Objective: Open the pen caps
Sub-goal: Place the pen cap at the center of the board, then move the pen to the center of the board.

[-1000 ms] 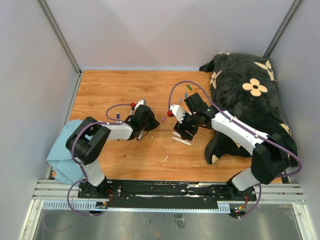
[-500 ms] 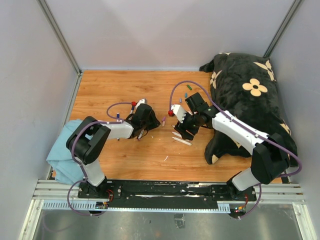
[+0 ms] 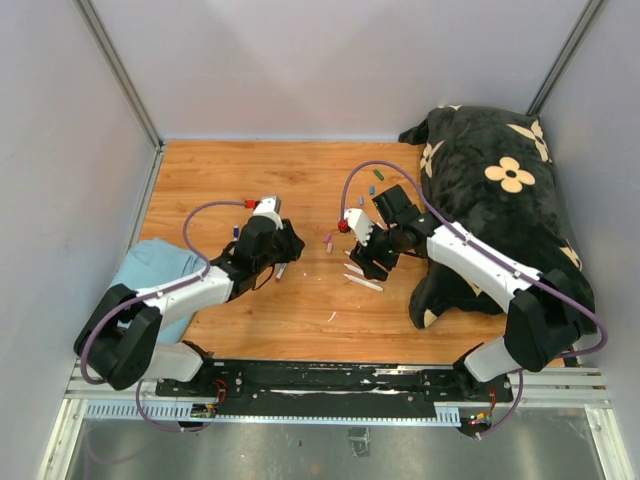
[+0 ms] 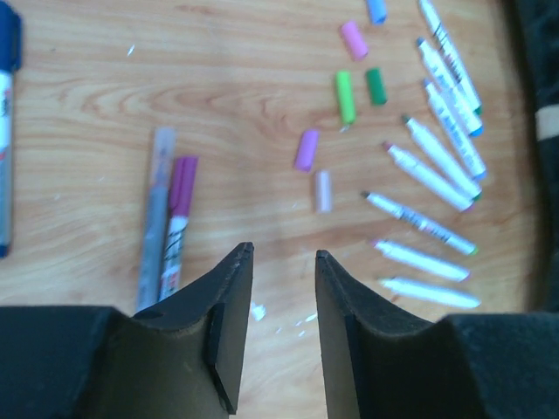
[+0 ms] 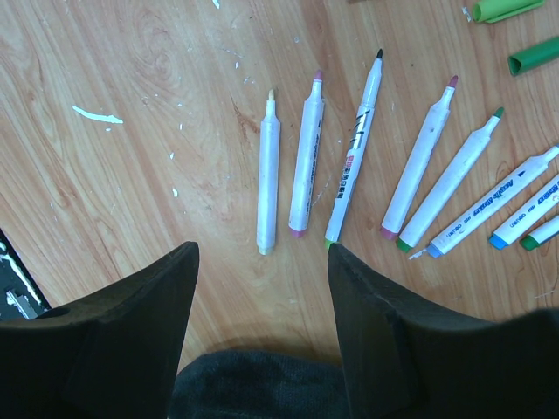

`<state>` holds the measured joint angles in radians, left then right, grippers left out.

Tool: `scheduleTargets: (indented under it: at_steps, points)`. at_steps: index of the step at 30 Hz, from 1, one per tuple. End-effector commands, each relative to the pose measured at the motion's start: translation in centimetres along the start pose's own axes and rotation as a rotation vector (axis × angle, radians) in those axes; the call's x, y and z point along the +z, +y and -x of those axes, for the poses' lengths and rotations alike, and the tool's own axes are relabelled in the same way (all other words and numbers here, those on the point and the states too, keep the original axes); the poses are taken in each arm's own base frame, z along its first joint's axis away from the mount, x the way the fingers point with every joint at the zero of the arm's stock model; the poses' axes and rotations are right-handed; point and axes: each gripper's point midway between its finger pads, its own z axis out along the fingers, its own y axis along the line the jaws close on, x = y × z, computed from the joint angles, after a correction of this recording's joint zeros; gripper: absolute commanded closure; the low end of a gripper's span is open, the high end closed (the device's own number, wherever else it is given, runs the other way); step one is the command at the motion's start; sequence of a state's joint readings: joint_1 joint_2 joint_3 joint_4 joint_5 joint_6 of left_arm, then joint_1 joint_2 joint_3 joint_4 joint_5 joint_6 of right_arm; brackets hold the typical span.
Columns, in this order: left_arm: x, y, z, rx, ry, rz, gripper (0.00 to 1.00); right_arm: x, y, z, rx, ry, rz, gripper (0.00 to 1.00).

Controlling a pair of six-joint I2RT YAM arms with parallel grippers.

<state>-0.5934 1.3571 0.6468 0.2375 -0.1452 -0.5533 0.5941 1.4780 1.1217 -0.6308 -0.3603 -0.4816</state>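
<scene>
Loose pen caps lie on the wooden table in the left wrist view: purple (image 4: 307,148), pale pink (image 4: 323,190), light green (image 4: 346,96), dark green (image 4: 376,85), pink (image 4: 354,39) and blue (image 4: 376,9). From above, a small cluster of caps (image 3: 328,241) lies between the arms. My left gripper (image 4: 284,253) (image 3: 285,246) is open and empty, hovering just short of them. A grey pen (image 4: 155,218) and a magenta-capped pen (image 4: 180,209) lie capped to its left. My right gripper (image 5: 262,253) (image 3: 365,256) hangs open and empty over a fan of uncapped white pens (image 5: 307,161). Two green caps (image 5: 533,57) lie beyond.
A black cushion with cream flowers (image 3: 510,190) fills the table's right side, close behind the right arm. A light blue cloth (image 3: 150,270) lies at the left edge. A blue-capped pen (image 4: 4,131) lies far left of the left gripper. Grey walls enclose the table.
My left gripper has opened from shut and drawn back a little toward the near left, its arm now stretched out lower. The right arm has barely moved.
</scene>
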Motion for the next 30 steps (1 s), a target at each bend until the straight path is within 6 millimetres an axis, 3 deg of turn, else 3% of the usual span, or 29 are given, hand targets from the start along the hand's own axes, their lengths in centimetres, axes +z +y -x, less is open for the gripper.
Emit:
scheduleTargets:
  at_steps: [1,6,16,30]
  points:
    - [-1.9,1.9,-0.7,0.198,-0.024,0.006,0.59,-0.8,0.2,-0.2,-0.007,-0.012,0.011,0.38]
    - [-2.9,3.4,-1.3,0.261,-0.014,0.031,0.5,-0.7,0.2,-0.3,-0.006,-0.012,0.014,0.38]
    - [-1.8,5.7,-3.1,0.302,0.143,0.094,0.51,-0.8,0.3,-0.3,-0.007,-0.014,0.015,0.38]
    - [-2.8,3.8,-3.4,0.249,0.164,0.01,0.55,-0.7,0.3,-0.4,-0.008,-0.012,0.02,0.38]
